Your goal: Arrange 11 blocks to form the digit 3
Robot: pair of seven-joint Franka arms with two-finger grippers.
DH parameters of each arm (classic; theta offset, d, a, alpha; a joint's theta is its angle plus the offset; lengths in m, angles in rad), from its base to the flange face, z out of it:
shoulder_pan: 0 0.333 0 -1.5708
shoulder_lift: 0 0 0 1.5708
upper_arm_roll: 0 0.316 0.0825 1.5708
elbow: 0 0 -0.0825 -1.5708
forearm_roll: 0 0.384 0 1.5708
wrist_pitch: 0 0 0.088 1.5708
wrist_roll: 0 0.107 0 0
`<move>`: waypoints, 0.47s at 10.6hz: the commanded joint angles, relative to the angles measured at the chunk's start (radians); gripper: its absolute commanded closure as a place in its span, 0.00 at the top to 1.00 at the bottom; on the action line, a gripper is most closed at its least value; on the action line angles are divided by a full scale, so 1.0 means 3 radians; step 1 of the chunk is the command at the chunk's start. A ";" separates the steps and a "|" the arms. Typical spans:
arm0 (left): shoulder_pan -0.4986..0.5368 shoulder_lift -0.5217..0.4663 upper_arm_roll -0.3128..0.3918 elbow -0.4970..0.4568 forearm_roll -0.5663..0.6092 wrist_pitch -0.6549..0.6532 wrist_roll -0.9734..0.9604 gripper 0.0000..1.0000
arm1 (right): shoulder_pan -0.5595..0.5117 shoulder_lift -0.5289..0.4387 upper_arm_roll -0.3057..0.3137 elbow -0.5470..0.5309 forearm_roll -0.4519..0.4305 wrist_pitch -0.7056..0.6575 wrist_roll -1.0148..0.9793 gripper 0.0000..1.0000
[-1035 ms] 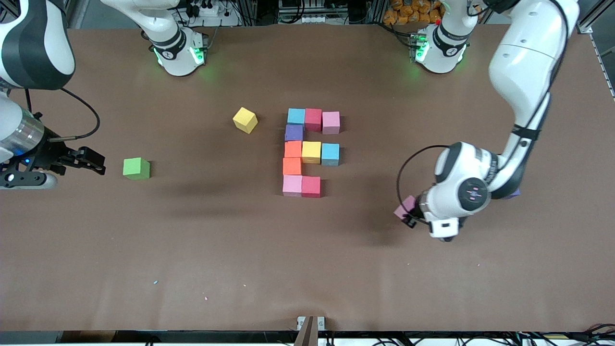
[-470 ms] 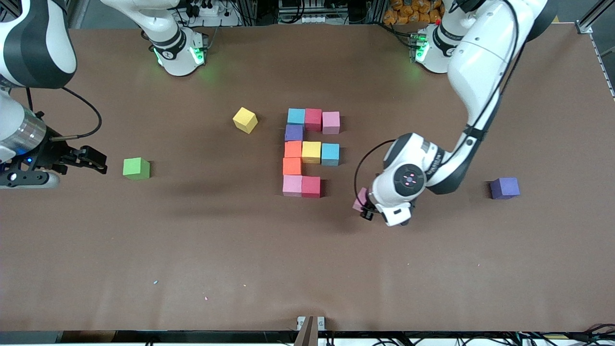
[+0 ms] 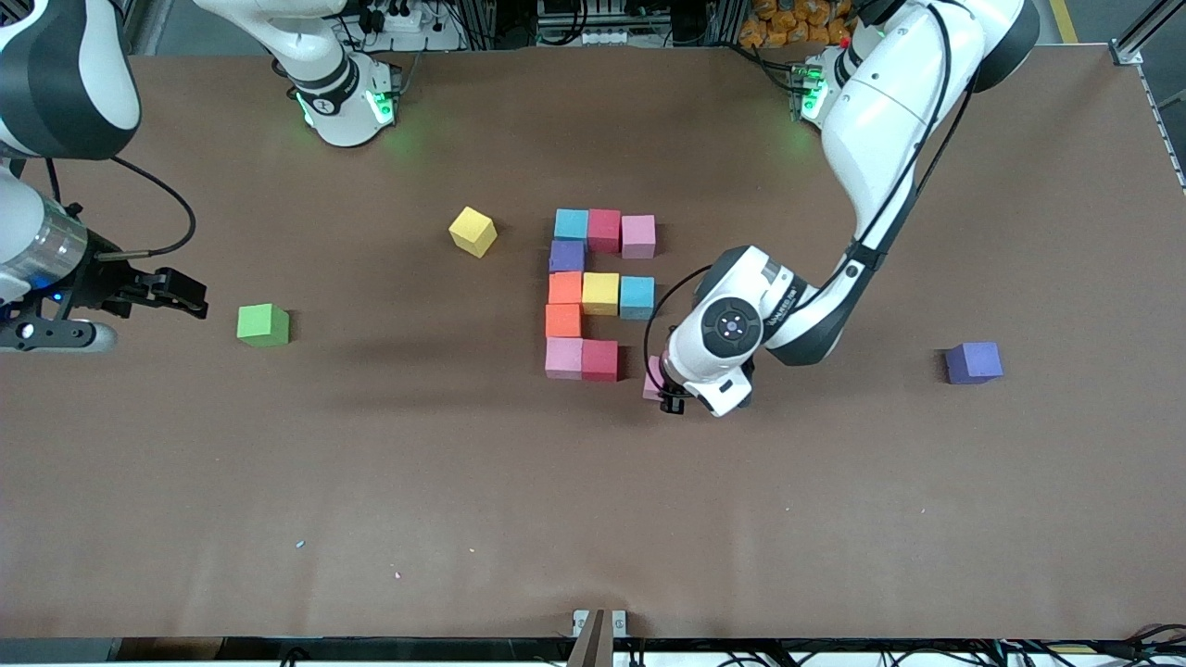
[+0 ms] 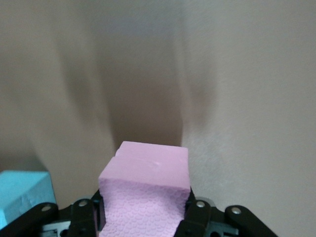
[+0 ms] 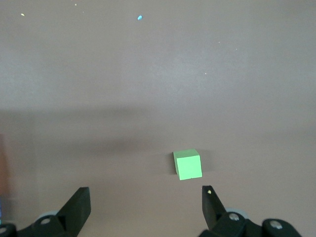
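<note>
From the front view I see only a sliver of the pink block (image 3: 652, 378); the left arm's wrist covers the rest, along with the left gripper (image 3: 669, 400) itself. The left wrist view cuts off that block's lower part and most of a light blue block (image 4: 22, 193) (just a corner shows). The right arm's upper part runs off the front view's edge.
</note>
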 commanded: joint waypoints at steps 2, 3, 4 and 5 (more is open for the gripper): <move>-0.0144 0.0031 0.0052 0.0051 -0.0042 0.0036 -0.0475 0.00 | -0.0075 0.0003 -0.0018 0.0370 -0.0040 -0.0277 0.0018 1.00; -0.0154 0.0031 0.0052 0.0051 -0.0027 0.0046 -0.0617 0.00 | -0.0096 0.0003 -0.0018 0.0467 -0.0010 -0.0359 0.0033 1.00; -0.0175 0.0031 0.0052 0.0046 -0.0011 0.0046 -0.0695 0.00 | -0.0111 -0.0002 -0.0024 0.0504 -0.0009 -0.0537 0.0038 1.00; -0.0190 0.0031 0.0052 0.0046 -0.0016 0.0051 -0.0696 0.00 | -0.0132 0.0003 -0.0024 0.0509 -0.0055 -0.0706 0.0033 1.00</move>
